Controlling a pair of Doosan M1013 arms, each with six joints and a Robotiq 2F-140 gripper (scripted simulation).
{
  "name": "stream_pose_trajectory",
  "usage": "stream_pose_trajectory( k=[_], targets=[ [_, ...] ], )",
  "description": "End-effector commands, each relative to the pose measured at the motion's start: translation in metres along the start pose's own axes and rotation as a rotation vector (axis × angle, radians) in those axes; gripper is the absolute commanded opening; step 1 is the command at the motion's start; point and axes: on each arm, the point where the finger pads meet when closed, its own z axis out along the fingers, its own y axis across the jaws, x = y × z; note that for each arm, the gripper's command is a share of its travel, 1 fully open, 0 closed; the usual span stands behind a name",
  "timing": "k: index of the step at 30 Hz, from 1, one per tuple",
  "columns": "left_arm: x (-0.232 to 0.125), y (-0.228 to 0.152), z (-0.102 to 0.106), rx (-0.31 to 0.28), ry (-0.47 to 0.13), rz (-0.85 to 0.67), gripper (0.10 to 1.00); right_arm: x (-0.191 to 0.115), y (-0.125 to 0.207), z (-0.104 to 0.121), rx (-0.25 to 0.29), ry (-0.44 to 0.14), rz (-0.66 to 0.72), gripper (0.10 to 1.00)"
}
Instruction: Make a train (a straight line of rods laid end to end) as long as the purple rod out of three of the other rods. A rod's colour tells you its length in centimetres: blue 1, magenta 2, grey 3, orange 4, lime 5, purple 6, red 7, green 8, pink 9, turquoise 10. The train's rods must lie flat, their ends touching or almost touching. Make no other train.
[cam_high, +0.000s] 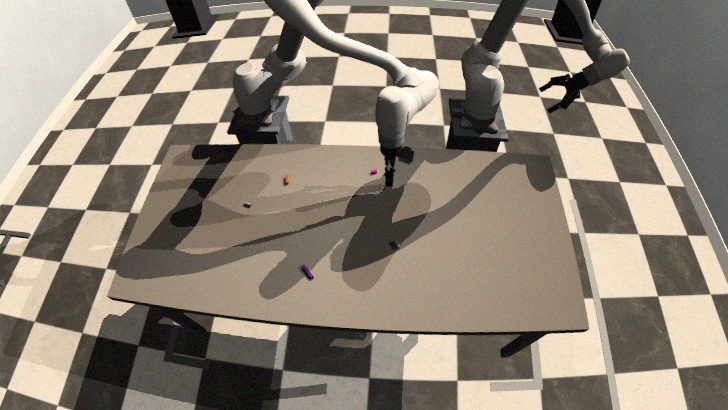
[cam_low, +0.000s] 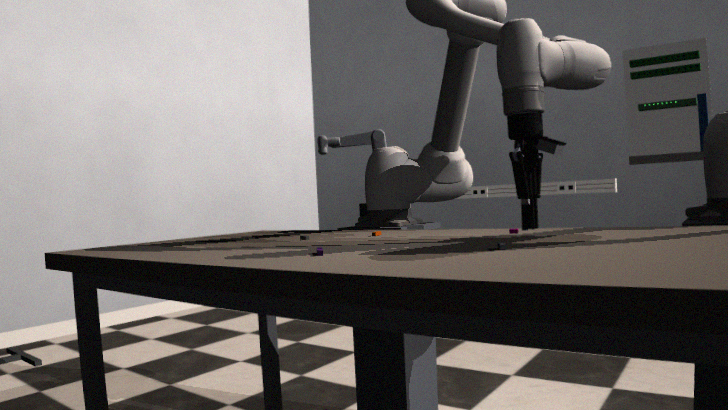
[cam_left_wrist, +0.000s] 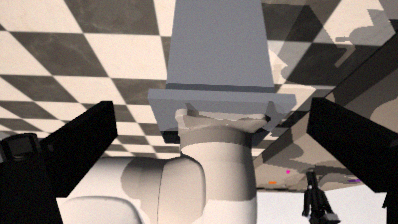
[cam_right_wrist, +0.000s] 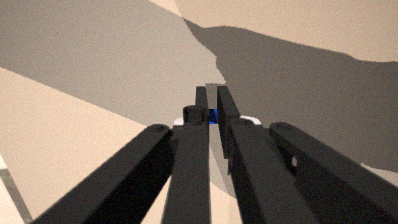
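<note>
The purple rod (cam_high: 307, 271) (cam_low: 319, 251) (cam_left_wrist: 354, 180) lies toward the table's front. The orange rod (cam_high: 286, 179) (cam_low: 376, 233) (cam_left_wrist: 272, 182) lies at the back left, a grey rod (cam_high: 247, 205) (cam_low: 304, 237) nearer the left. The magenta rod (cam_high: 373, 171) (cam_low: 513, 231) (cam_left_wrist: 288, 171) lies at the back, just left of my right gripper (cam_high: 389, 184) (cam_low: 529, 227) (cam_right_wrist: 212, 91). A dark grey-looking rod (cam_high: 396, 243) (cam_low: 501, 246) lies in shadow. My right gripper is shut on a blue rod (cam_right_wrist: 213, 116), low over the table. My left gripper (cam_high: 544, 100) (cam_left_wrist: 212, 116) is open and empty, off the table.
The table (cam_high: 483, 285) (cam_low: 611, 269) carries scattered rods, all apart. Arm shadows cross it and darken the part around the dark rod. The arm pedestals (cam_high: 478, 137) stand behind its back edge. The left gripper hangs beyond the back right corner.
</note>
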Motion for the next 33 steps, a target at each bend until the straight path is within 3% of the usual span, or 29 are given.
stream_pose_trajectory(
  k=[1,33],
  targets=[
    [0.0,0.0,0.0,0.0,0.001,0.0,1.0,0.0,0.0,-0.001,0.0,0.001,0.0,0.124],
    [0.0,0.0,0.0,0.0,0.001,0.0,1.0,0.0,0.0,0.011,0.0,0.001,0.0,0.124]
  ],
)
